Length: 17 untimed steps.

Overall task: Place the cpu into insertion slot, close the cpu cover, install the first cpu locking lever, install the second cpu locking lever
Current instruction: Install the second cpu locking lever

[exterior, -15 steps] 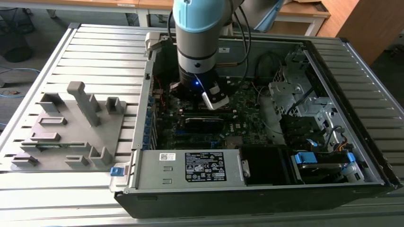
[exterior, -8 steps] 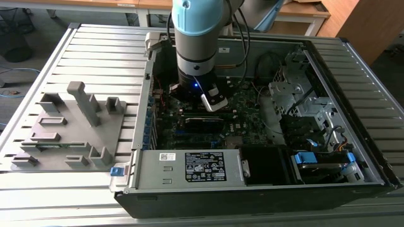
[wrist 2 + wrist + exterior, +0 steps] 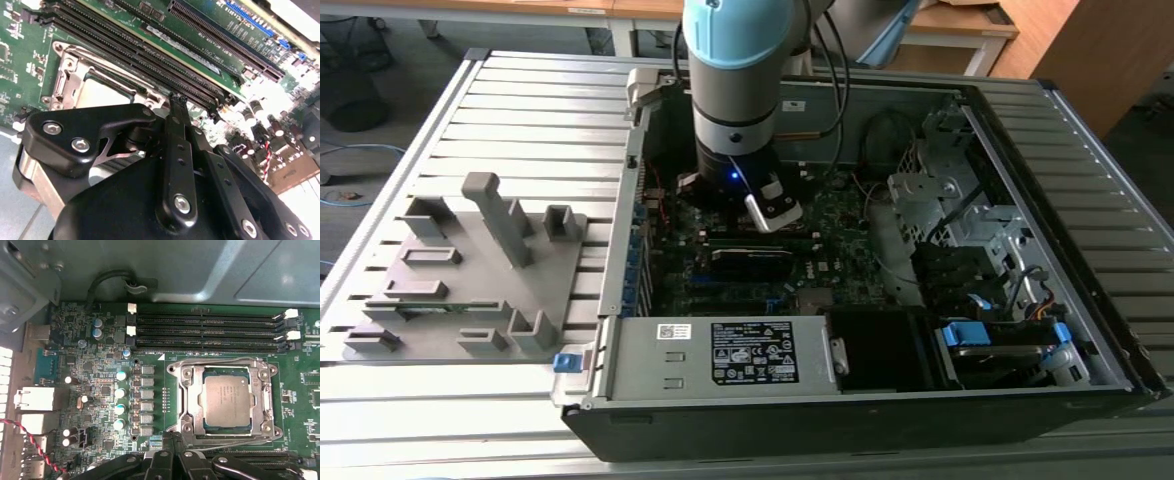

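The cpu (image 3: 227, 399) already sits in its socket near the middle of the motherboard (image 3: 100, 390), just below the memory slots (image 3: 205, 330), with the cpu cover (image 3: 226, 400) lying down around it. The gripper (image 3: 176, 100) hovers at the socket's edge, jaws together and holding nothing, tips close to what looks like a thin wire lever (image 3: 220, 446). I'd worry the narrow tips slide off that springy wire, letting it snap back, or scrape the nearby board components.

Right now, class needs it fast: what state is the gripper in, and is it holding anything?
Gripper: shut, fingertips together, nothing visibly held, just beside the cpu cover.
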Motion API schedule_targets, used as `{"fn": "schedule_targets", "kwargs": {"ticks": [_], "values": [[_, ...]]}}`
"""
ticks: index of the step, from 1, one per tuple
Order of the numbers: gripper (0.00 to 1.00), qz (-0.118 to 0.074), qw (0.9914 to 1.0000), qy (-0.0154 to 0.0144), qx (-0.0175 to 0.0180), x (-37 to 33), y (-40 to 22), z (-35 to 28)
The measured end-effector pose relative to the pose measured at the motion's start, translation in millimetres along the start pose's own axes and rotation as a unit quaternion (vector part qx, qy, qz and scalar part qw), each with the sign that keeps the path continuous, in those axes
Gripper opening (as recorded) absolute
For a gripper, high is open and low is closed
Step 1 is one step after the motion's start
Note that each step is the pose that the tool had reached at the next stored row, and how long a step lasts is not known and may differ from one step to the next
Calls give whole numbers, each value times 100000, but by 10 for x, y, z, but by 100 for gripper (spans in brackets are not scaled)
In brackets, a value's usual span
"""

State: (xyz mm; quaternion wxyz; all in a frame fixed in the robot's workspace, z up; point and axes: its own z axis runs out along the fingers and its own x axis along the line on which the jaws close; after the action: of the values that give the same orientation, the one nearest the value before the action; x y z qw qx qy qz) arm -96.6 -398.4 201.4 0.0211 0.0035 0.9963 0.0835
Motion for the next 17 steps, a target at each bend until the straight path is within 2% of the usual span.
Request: {"fn": "schedule_targets", "kwargs": {"ticks": [5, 9, 14, 17], "values": [[11, -6, 100000, 2, 64, -4, 5, -43], [11, -18, 100000, -3, 310, -8, -10, -54], [11, -35, 99996, 4, 837, -9, -30, -59], [11, -40, 99996, -1, 868, -9, -31, -58]]}}
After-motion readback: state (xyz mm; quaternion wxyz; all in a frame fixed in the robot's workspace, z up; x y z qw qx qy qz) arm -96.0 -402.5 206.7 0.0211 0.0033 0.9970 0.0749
